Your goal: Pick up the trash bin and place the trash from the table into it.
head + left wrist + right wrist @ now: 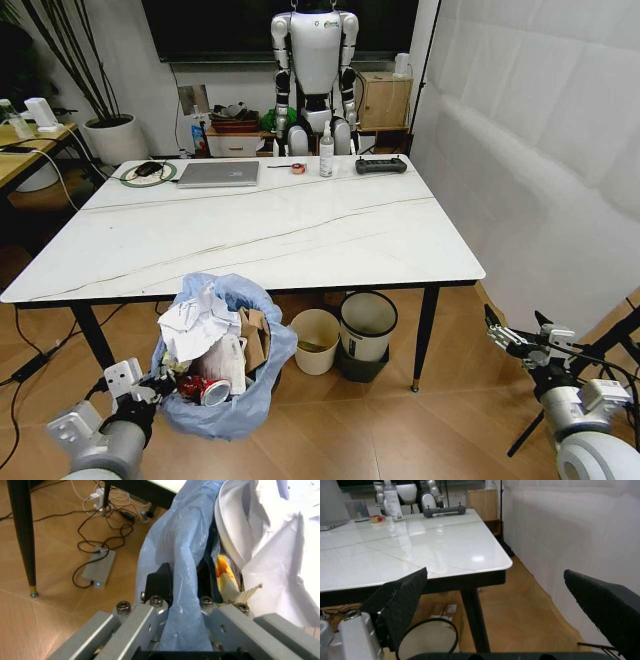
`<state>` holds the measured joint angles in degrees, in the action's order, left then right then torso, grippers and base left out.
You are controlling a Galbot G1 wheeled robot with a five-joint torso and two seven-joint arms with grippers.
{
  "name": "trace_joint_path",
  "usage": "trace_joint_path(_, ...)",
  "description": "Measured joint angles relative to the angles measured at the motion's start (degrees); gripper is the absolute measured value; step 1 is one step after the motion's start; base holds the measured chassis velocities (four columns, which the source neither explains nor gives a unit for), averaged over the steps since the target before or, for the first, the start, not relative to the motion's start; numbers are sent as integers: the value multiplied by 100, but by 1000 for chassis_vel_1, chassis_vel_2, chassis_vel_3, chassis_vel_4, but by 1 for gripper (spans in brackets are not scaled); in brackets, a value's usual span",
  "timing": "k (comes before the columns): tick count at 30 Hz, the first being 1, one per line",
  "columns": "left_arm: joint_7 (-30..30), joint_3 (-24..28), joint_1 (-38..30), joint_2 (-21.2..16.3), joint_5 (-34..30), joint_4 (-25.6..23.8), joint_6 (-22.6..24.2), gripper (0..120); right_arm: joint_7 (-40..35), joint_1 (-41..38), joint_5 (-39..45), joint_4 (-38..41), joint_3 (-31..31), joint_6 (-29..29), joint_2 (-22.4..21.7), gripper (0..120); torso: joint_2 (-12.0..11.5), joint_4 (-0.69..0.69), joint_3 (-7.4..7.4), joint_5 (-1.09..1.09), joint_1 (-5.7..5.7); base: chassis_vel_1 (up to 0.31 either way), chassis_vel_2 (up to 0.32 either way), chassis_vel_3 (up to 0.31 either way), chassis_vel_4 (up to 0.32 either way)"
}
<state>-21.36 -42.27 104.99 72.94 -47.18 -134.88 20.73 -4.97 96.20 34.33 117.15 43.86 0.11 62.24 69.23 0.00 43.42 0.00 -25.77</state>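
Fingers of the left gripper (182, 602) are seen closed on the crinkled light-blue plastic bag lining the small trash bin (222, 352), with a fold of the bag pinched between the black pads in the left wrist view. In the head view the left gripper (155, 385) is found low on the left, at the bin's side, and the bin is held in front of the near edge of the large white marble-look tabletop (260, 235), below its level and above the wooden floor. The bin is packed with mixed trash (212, 340): crumpled white tissue on top, torn brown cardboard at the right side, and a crushed red can low in front. A yellow wrapper (223, 568) is visible inside the bag beside a white paper plate (232, 525).

The right gripper (520, 335) is held out at the right, off the tabletop's corner and well apart from the bin, its fingers (400, 605) spread wide with nothing between them.

On the far part of the tabletop lie a grey laptop (218, 174), a white spray bottle (326, 152) and a black controller (381, 165). Under it stand a cream round bin (315, 340) and a white bin with a black rim (367, 328).
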Motion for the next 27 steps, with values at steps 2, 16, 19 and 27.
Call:
trace_joint_path(2,22,25,3,12,34,87,-91,1,2,-4,3,-1,-3,-3,-2,100,0,0,0,0,0,0,0,0,0)
trace_joint_path(16,58,106,-100,105,-171,195,-347,1,5,-11,10,-3,-10,-9,-8,100,0,-1,0,0,0,0,0,0,0)
trace_joint_path(19,66,118,-99,110,-182,189,-367,1,5,-12,10,-3,-11,-10,-9,100,0,-1,0,0,0,0,0,0,0)
trace_joint_path(27,69,119,-115,117,-259,153,-343,1,5,-15,14,-3,-14,-13,-10,100,-96,-1,-52,0,44,0,0,0,0)
